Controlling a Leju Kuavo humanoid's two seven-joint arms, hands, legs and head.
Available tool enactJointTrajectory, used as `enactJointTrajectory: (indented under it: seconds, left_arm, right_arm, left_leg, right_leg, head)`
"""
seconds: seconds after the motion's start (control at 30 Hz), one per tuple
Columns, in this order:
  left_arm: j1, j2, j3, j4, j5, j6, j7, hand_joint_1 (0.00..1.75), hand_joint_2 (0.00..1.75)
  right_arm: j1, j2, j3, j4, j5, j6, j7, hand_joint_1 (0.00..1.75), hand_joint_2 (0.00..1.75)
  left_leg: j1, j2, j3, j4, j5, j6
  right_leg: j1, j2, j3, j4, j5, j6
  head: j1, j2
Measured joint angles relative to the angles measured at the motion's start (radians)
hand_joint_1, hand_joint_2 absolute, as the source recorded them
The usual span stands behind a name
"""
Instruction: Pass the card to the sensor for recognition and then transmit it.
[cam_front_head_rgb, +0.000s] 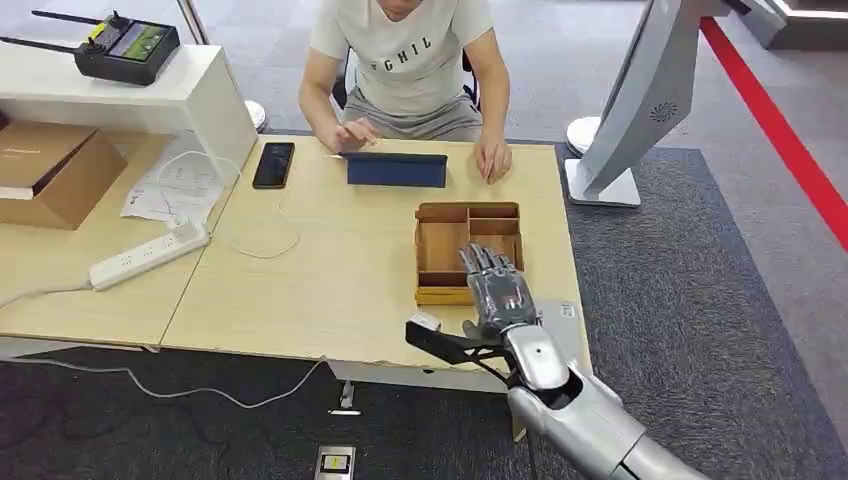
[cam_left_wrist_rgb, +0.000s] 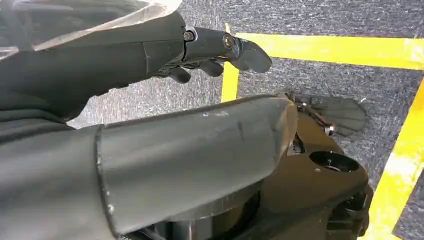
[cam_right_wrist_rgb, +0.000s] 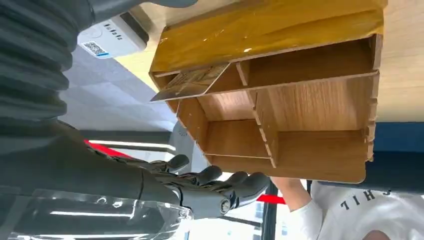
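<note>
Card (cam_right_wrist_rgb: 192, 82): leaning in a near compartment of the wooden tray (cam_front_head_rgb: 443, 258).
Right hand (cam_front_head_rgb: 497, 290): over the tray's near edge, fingers straight, holding nothing.
Left hand (cam_left_wrist_rgb: 210, 52): fingers nearly straight, empty.
Table (cam_front_head_rgb: 330, 270): pale wood, on dark carpet; person (cam_front_head_rgb: 408, 60) seated at far side.

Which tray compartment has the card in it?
The narrow compartment along the wooden tray's robot-side edge, nearest the right hand; the card leans there, the others are bare.
</note>
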Motion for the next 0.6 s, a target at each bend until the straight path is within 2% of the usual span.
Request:
enactJointTrajectory:
  seconds: [0.47, 0.6]
  left_arm:
    - [0.000, -0.006, 0.006, 0.001, 0.010, -0.003, 0.008, 0.00, 0.00]
    - [0.000, 0.020, 0.006, 0.002, 0.008, -0.121, 0.012, 0.00, 0.00]
  right_arm:
    - [-0.012, -0.007, 0.016, 0.001, 0.002, 0.041, 0.016, 0.00, 1.75]
    - [-0.014, -0.008, 0.017, 0.001, 0.016, 0.044, 0.025, 0.00, 1.75]
  left_leg:
    - [0.000, 0.000, 0.000, 0.000, 0.000, 0.000]
    - [0.000, 0.000, 0.000, 0.000, 0.000, 0.000]
  right_leg:
    - [0.000, 0.000, 0.000, 0.000, 0.000, 0.000]
    - [0.000, 0.000, 0.000, 0.000, 0.000, 0.000]
  head:
    - [0.000, 0.000]
    - [0.000, 0.000]
